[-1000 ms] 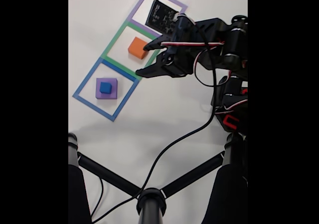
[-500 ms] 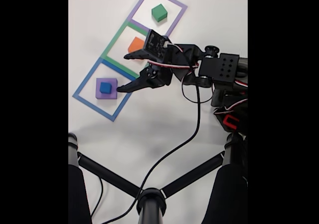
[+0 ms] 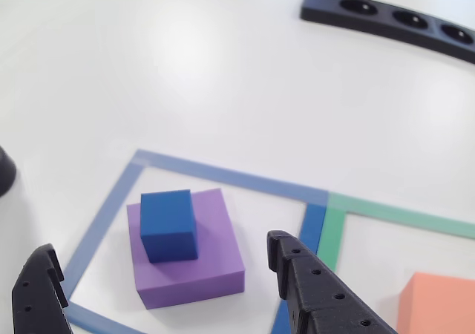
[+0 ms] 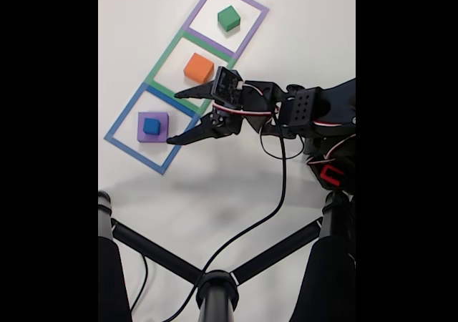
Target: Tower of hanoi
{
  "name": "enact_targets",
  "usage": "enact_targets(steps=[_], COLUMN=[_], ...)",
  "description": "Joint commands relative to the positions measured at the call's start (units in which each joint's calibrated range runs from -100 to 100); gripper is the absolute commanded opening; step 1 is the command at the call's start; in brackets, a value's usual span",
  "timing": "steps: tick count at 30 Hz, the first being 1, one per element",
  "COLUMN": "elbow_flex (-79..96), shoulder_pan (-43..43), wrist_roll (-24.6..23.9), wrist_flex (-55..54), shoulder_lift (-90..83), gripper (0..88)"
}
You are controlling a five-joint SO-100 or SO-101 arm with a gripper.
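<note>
Your end effector (image 4: pixel 174 116) hangs with its fingers spread wide and nothing between them, just right of the blue tape outline (image 4: pixel 122 120) in the fixed view. In the other view its two black fingertips (image 3: pixel 297 263) sit at the near edge, on either side of the stack. That stack is the blue cube (image 3: pixel 169 225) resting on the purple block (image 3: pixel 211 263) — both inside the blue outline on the white table (image 3: pixel 185 67). The salmon-orange block (image 4: pixel 198 68) sits alone in the green outline (image 4: pixel 159 61), farther along the row — the green block (image 4: pixel 228 18) lies in the purple outline (image 4: pixel 257 11) at the far end. A black bar with round holes (image 3: pixel 386 18) lies far right in the other view.
</note>
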Motion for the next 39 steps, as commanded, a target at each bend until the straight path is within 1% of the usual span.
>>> enact_targets(steps=[1, 7, 17, 29, 39], elbow_flex=[-0.82, -5.54, -11.54, -20.81, -21.26], shoulder_pan=[-0.96, -1.04, -2.1, -3.25, -4.24], wrist_roll=[0.79, 0.79, 0.79, 0.79, 0.79], wrist_flex=[-10.4, -19.63, -25.94, -29.18, -30.15], shoulder_lift=[7.85, 20.11, 31.49, 42.55, 45.51], gripper=[32.4, 32.6, 32.4, 32.2, 31.2])
